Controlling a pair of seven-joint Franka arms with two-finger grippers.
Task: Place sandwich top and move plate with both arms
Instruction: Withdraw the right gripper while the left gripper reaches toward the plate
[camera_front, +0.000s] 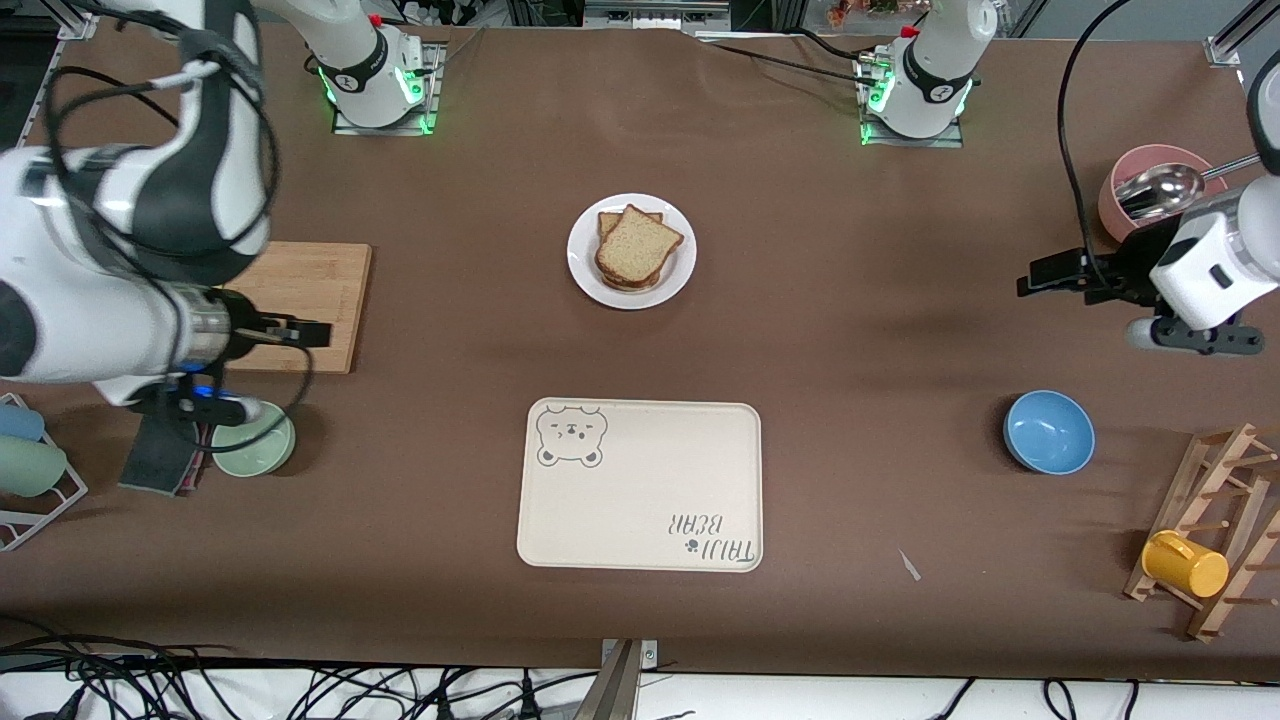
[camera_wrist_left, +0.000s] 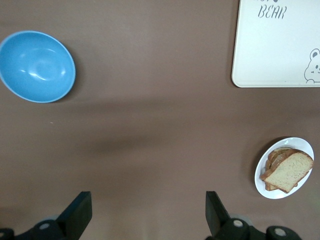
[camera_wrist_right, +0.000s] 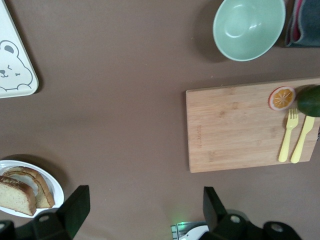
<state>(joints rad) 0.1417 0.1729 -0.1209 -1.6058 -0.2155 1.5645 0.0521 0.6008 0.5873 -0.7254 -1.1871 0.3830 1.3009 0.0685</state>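
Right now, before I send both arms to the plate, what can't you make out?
- Sandwich filling: the sandwich top covers it in all views.
- Plate: cut by the right wrist view's edge.
- Cutting board: the right arm hides part in front view.
- Pink bowl: the left arm overlaps it.

Bear-print tray (camera_front: 640, 487), blue bowl (camera_front: 1048, 431), green bowl (camera_front: 255, 443), cutting board (camera_front: 300, 305).

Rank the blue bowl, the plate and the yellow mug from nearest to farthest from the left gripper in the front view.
1. Blue bowl, toward the left arm's end, closest to the left gripper.
2. Yellow mug, on the wooden rack, nearer the camera.
3. Plate, mid-table, with the sandwich top on it.
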